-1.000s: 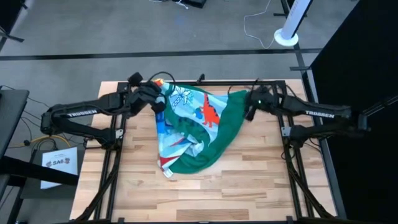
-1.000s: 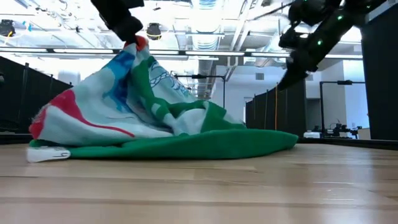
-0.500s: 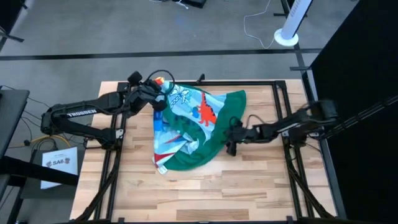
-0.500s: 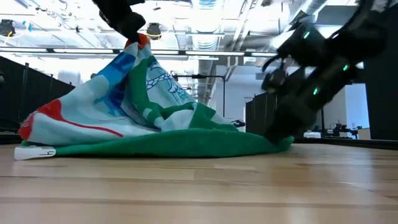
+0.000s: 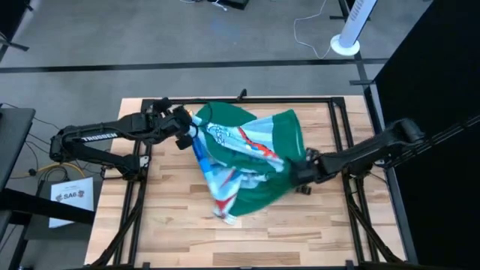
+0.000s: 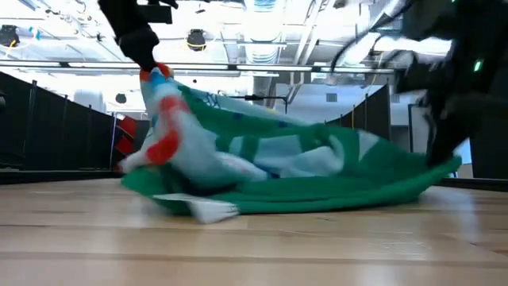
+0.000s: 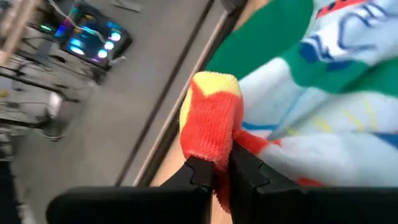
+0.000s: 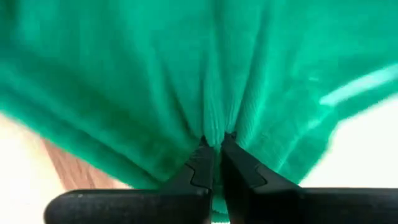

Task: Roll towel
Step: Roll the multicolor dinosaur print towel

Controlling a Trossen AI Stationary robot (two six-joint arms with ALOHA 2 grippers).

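1. Wooden slatted surface (image 5: 300, 225) inside a black frame fills the centre of the high view, with grey floor beyond it.
2. On it the towel (image 5: 247, 161) lies bunched and crumpled at mid-frame; no roll is formed, so the rolling itself appears not yet begun.
3. Left gripper (image 5: 189, 129) reaches in from the left of the frame, jaws clamped on an orange-red towel corner, raised off the surface.
4. Right gripper (image 5: 300, 174) stretches low from the right, jaws pinched on a green fold.

you see a wooden table (image 5: 300, 232) with a black frame (image 5: 337, 127), a white round stand (image 5: 346, 43) on the grey floor, and a paper sheet (image 5: 71, 196) beside the table.
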